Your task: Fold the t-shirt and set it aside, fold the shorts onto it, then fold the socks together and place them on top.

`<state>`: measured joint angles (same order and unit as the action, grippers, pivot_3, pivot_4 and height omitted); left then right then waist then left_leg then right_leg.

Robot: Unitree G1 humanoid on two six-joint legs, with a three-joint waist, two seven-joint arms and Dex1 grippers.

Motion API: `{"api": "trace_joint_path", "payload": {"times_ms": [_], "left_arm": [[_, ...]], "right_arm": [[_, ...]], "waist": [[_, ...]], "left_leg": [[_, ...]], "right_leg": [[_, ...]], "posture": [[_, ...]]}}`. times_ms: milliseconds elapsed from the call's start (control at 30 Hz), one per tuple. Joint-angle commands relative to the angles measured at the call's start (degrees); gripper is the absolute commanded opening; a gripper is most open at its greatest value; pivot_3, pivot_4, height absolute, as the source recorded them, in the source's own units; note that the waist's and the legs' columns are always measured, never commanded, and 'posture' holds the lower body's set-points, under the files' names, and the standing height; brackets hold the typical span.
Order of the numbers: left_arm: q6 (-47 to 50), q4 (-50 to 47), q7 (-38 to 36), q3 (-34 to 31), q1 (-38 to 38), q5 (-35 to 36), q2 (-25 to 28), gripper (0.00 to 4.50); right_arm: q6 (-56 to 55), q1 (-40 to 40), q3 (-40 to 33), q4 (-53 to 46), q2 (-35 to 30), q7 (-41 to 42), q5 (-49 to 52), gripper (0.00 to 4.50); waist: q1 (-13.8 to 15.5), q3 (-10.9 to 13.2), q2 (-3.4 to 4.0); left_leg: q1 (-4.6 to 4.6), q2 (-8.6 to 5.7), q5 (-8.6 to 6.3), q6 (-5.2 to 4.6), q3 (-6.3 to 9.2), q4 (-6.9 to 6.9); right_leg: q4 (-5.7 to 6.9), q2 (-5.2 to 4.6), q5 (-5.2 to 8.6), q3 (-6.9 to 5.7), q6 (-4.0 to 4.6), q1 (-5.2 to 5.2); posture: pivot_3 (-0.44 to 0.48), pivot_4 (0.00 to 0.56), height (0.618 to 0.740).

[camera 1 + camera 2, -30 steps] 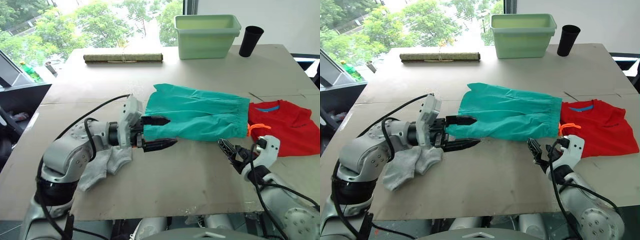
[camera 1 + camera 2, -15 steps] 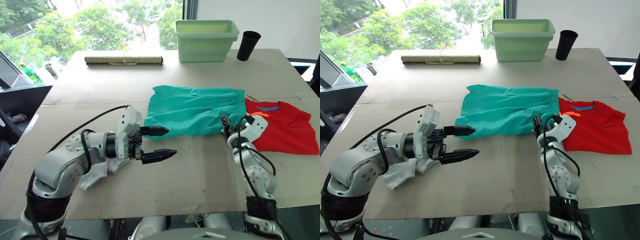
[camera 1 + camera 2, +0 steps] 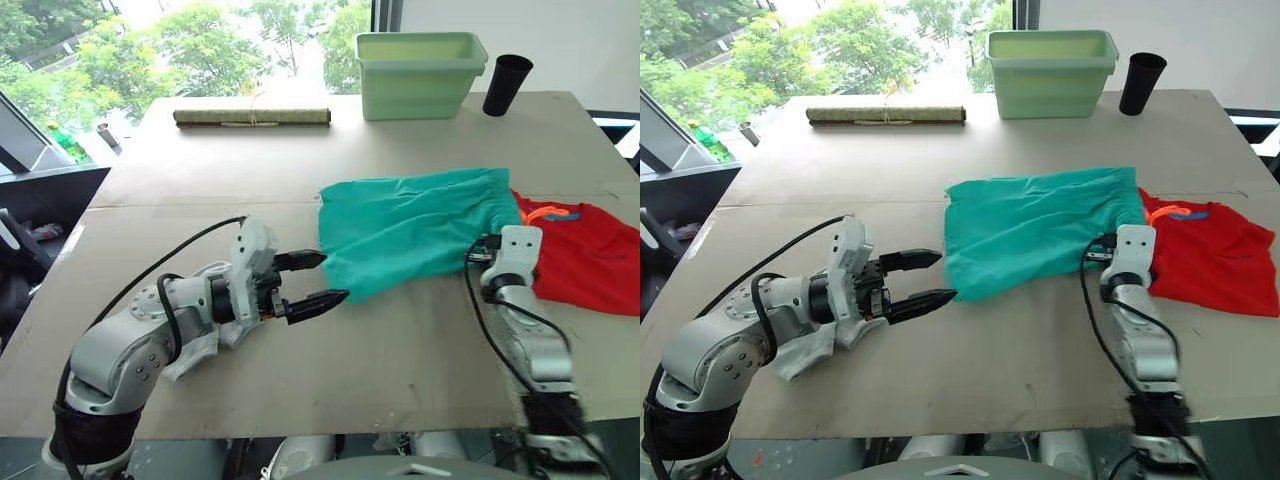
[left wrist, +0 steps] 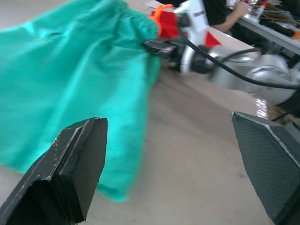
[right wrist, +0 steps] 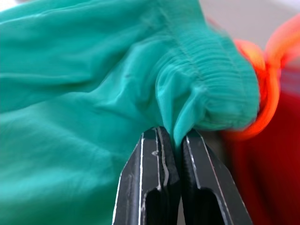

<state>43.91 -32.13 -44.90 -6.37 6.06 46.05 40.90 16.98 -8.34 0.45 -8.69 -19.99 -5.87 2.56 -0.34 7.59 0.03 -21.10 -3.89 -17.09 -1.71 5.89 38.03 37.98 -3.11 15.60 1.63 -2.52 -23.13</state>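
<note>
**Right gripper pinching shorts waistband**

Teal-green cloth shorts (image 3: 410, 228) lie mid-table, waistband overlapping the bright red t-shirt (image 3: 590, 255). Right gripper (image 5: 174, 140) clamped on waistband fabric by the orange drawstring (image 5: 267, 84). Left gripper (image 3: 312, 280) spread wide, empty, just beside the shorts' hem. Grey-white knit socks (image 3: 805, 345) under the left arm.

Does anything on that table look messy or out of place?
Yes: the shorts lie skewed, their waistband overlapping the t-shirt, pinched by the right gripper. The socks sit rumpled under the left arm.
</note>
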Motion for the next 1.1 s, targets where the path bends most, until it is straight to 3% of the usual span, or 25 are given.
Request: {"api": "trace_joint_path", "payload": {"times_ms": [33,100,233,367,500,567,600,633,767,833,900,1000,1100], "left_arm": [[-3.51,-1.60,1.41,-1.43,-1.38,-2.23,-0.72,4.50],[-4.29,-1.15,1.48,-1.25,-1.63,-2.77,-1.04,4.50],[-5.41,-0.71,1.24,-1.59,-2.56,-3.73,-0.87,4.50],[-6.10,-0.58,0.92,-2.84,-3.60,-4.31,-0.09,4.50],[-6.47,-1.27,0.83,-3.55,-5.06,-4.52,0.32,4.50],[-6.63,-1.47,0.84,-3.86,-5.64,-4.59,0.59,4.50],[-6.66,-1.43,0.89,-3.90,-5.67,-4.58,0.66,4.50],[-6.70,-1.39,0.93,-4.05,-5.76,-4.51,0.71,4.50],[-6.95,-1.10,0.89,-3.91,-5.54,-4.39,0.62,4.50],[-7.10,-0.81,0.70,-3.82,-5.28,-4.23,0.48,4.50],[-6.31,-0.69,-1.41,-4.55,-4.77,-1.46,0.93,4.50],[-6.69,-0.85,-5.16,-4.56,-4.12,-0.91,2.98,4.50],[-7.18,-0.52,-7.06,-4.68,-3.55,-0.69,4.08,4.50]], "right_arm": [[-6.17,-5.18,5.66,-10.04,-13.66,10.61,-13.73,0.14],[-10.49,-9.33,10.15,-8.94,-17.70,15.23,-18.02,0.14],[-18.82,-14.10,18.01,-6.03,-18.53,22.47,-22.76,0.14],[-26.35,-10.32,27.87,1.10,-20.50,32.25,-26.30,0.14],[-29.37,-6.43,27.59,6.05,-20.70,36.94,-22.24,0.14],[-27.15,-5.19,24.50,5.34,-20.26,39.04,-17.79,0.72],[-26.94,-5.12,23.41,5.11,-20.24,39.24,-16.96,0.81],[-24.34,-4.37,20.90,3.67,-19.87,39.87,-13.84,1.33],[-12.23,-1.27,10.96,-6.82,-20.05,44.56,2.21,2.36],[-2.16,-0.56,6.60,-12.79,-19.69,45.74,10.23,3.44],[14.42,-1.61,-1.53,-19.42,-20.52,44.61,28.58,4.34],[28.97,-6.59,-8.02,-20.69,-21.54,41.51,41.22,4.44],[38.28,-14.04,-9.35,-16.09,-21.55,36.56,43.51,4.44]], "waist": [[-0.68,0.09,0.14],[-1.39,0.04,-0.13],[-1.82,-0.01,-0.29],[-1.27,0.00,-0.37],[-0.42,-0.03,-0.43],[-0.34,-0.08,-0.53],[-0.21,-0.09,-0.54],[-0.19,-0.09,-0.54],[0.27,-0.04,-0.52],[0.18,-0.02,-0.51],[-0.02,0.01,-0.47],[-0.22,0.02,-0.48],[-0.34,0.05,-0.45]], "left_leg": [[-0.04,0.01,0.00,0.00,-0.06,-0.02],[0.16,0.15,0.00,0.01,-0.06,-0.11],[0.34,0.34,0.01,0.02,-0.02,-0.59],[0.22,0.32,0.00,0.03,-0.05,-0.60],[0.21,0.09,0.00,0.03,-0.12,-0.53],[0.31,0.10,0.00,0.03,-0.08,-0.53],[0.31,0.10,0.00,0.04,-0.07,-0.53],[0.33,0.10,0.00,0.04,-0.04,-0.53],[0.29,0.10,0.00,0.04,0.03,-0.53],[0.23,0.11,0.00,0.03,0.08,-0.53],[0.23,0.12,0.00,0.03,0.10,-0.55],[0.23,0.14,-0.01,0.03,0.14,-0.58],[0.24,0.12,-0.01,0.02,0.15,-0.60]], "right_leg": [[0.01,0.03,0.00,0.04,0.00,-0.07],[0.02,0.32,0.00,0.13,0.00,-0.03],[-0.07,0.41,0.01,0.23,0.02,-0.04],[-0.25,0.33,0.01,0.22,0.02,-0.07],[-0.35,0.11,0.01,0.35,0.01,-0.05],[-0.33,0.11,0.00,0.32,0.01,0.02],[-0.32,0.12,0.00,0.31,0.01,0.03],[-0.27,0.11,0.00,0.27,0.01,0.04],[-0.22,0.08,0.00,0.19,0.01,0.03],[-0.26,0.09,0.00,0.18,0.01,0.01],[-0.24,0.10,0.00,0.18,0.01,-0.01],[-0.24,0.10,0.00,0.14,0.01,-0.01],[-0.24,0.10,0.00,0.13,0.02,-0.01]], "posture": [[0.000,0.150,0.740],[0.000,0.150,0.740],[0.000,0.150,0.740],[0.000,0.150,0.740],[0.000,0.150,0.740],[0.000,0.150,0.740],[0.000,0.150,0.740],[0.000,0.150,0.740],[0.000,0.150,0.740],[0.000,0.150,0.740],[0.000,0.150,0.740],[0.000,0.150,0.740],[0.000,0.150,0.740]]}}
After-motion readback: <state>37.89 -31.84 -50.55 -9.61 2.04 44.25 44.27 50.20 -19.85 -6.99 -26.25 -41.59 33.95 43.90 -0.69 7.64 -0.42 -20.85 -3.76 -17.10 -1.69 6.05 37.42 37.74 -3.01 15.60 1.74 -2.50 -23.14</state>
